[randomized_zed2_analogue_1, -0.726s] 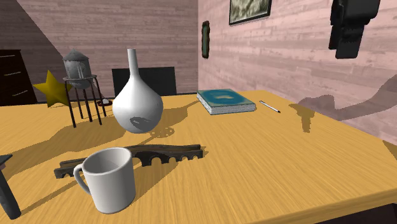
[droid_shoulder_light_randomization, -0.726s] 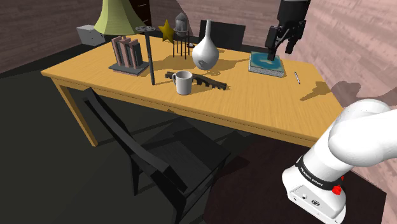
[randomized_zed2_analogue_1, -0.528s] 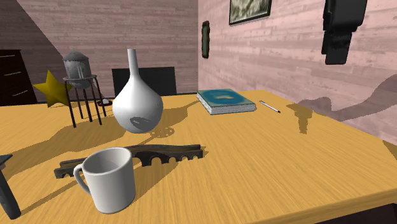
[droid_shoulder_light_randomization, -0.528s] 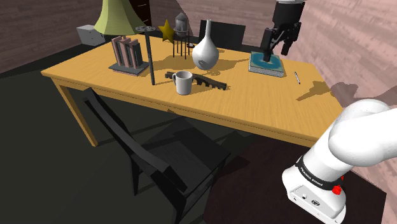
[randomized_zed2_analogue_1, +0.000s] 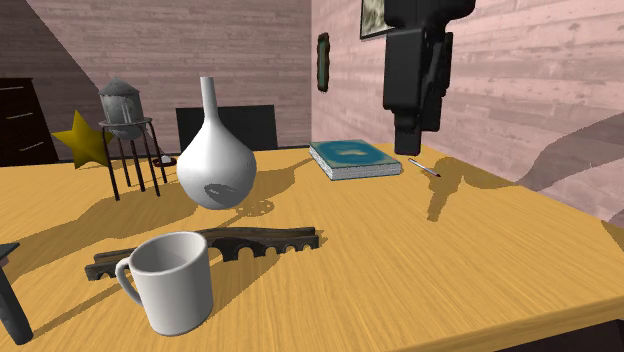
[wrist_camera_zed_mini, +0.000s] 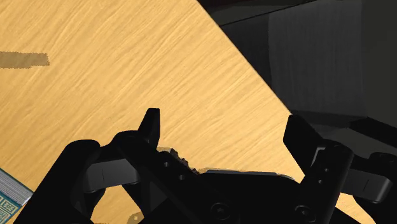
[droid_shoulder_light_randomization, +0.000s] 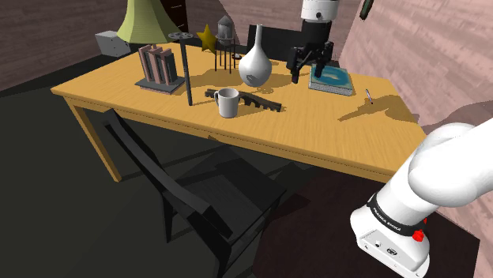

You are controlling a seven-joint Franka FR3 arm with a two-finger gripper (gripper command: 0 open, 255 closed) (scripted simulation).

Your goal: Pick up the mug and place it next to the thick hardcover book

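Observation:
A white mug (droid_shoulder_light_randomization: 227,103) stands upright on the wooden table (droid_shoulder_light_randomization: 316,130), in front of a dark bridge-shaped piece (droid_shoulder_light_randomization: 257,100). It looms large near the second exterior view's lower left as the mug (randomized_zed2_analogue_1: 172,282). The thick teal-covered book (droid_shoulder_light_randomization: 332,79) lies flat near the table's far edge, seen also as the book (randomized_zed2_analogue_1: 354,158). My black gripper (droid_shoulder_light_randomization: 310,75) hangs open above the table, just to the shoulder view's left of the book, well apart from the mug. In the wrist view the gripper (wrist_camera_zed_mini: 226,127) holds nothing, with bare table between its fingers.
A white vase (droid_shoulder_light_randomization: 255,67) stands between mug and gripper. A pen (randomized_zed2_analogue_1: 424,167) lies beside the book. A water-tower model (randomized_zed2_analogue_1: 128,130), yellow star (randomized_zed2_analogue_1: 82,140), lamp (droid_shoulder_light_randomization: 146,20) and book stand (droid_shoulder_light_randomization: 159,67) crowd the back. Black chairs (droid_shoulder_light_randomization: 205,193) flank the table.
The gripper has swung from high over the book toward the shoulder view's left and come lower, now beside the book. The mug and book have not moved.

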